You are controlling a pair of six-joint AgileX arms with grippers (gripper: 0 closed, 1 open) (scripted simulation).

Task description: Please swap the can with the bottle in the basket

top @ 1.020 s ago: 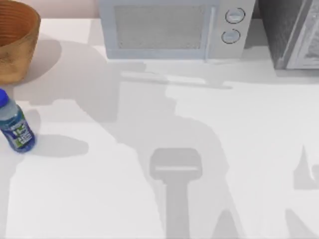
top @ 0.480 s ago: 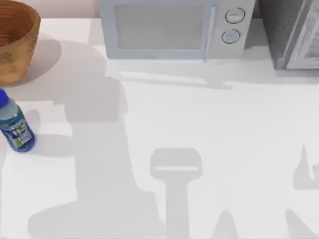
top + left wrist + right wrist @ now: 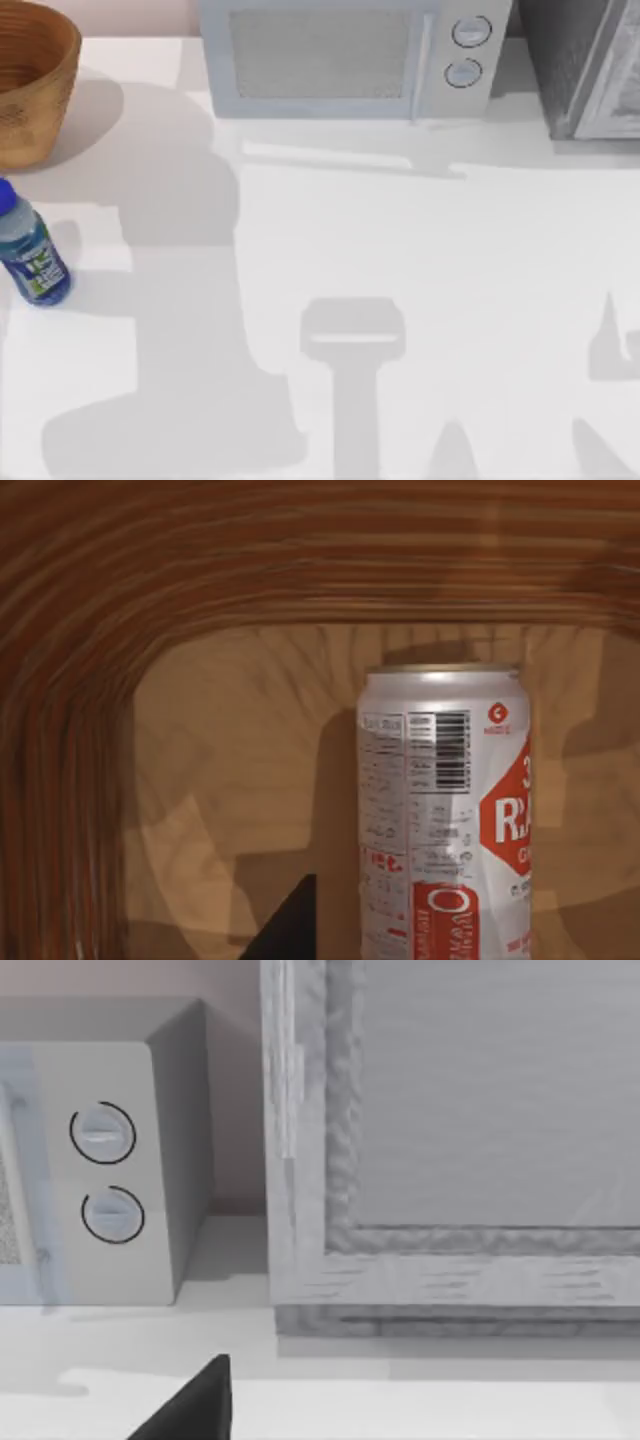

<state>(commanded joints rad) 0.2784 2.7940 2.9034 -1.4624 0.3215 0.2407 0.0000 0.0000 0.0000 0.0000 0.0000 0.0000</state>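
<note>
woven wicker basket (image 3: pixel 35 80), seemingly glossy metal can (image 3: pixel 445 810)

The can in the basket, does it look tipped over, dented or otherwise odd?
It looks tipped over. The can lies on its side inside the basket, with no dent or spill showing. The bottle stands on the table at its left edge, outside the basket.

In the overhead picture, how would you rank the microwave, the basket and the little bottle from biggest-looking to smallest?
1. The microwave, widest by far, along the table's back edge.
2. The basket at the top view's left, cut off by the frame, so its full width is unsure.
3. The bottle, clearly smallest, standing just in front of the basket.
</note>
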